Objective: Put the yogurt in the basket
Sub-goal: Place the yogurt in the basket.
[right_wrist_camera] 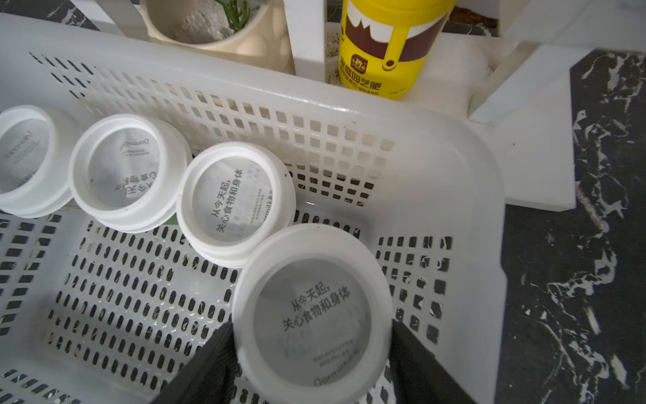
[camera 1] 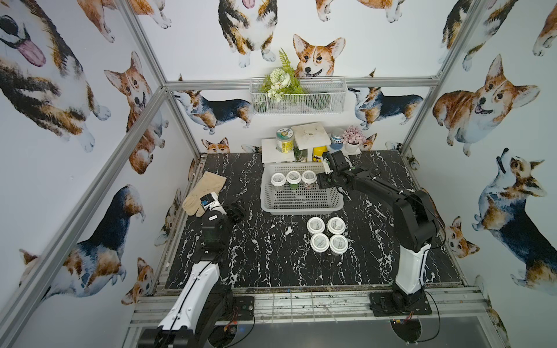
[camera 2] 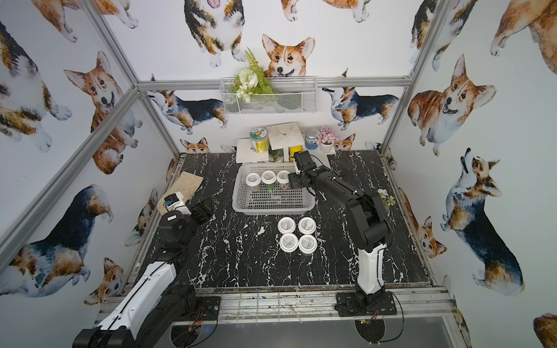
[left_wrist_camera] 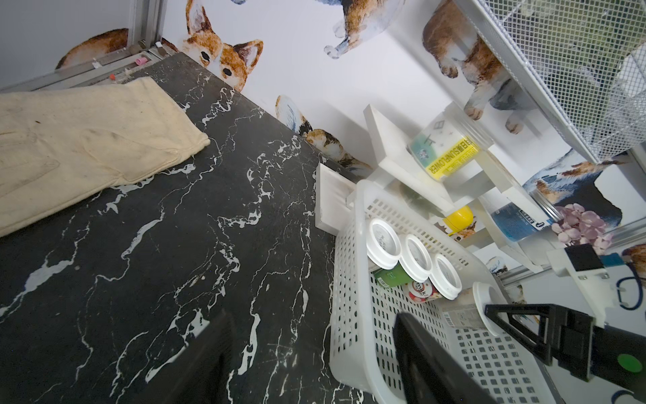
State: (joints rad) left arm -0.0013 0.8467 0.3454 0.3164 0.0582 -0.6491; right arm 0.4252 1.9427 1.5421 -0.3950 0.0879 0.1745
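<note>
While the right arm [camera 1: 413,217] stretches forward from its base, wrist dipped over the right end of the white lattice basket [camera 1: 301,210], the left arm [camera 1: 211,232] sits folded low at the left of the black marble worktop [camera 1: 271,256], the left gripper [camera 1: 238,211] with jaws spread on nothing. The right gripper [camera 1: 320,180] has its jaws pinching one yogurt cup [right_wrist_camera: 312,300] inside the basket, next to a row of three yogurt cups [camera 1: 293,177] along the far wall. Four more yogurt cups [camera 1: 315,224] cluster on the worktop just before the basket.

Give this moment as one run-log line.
right gripper: shut on yogurt cup in basket; three cups placed; four cups on table; left gripper: open
</note>
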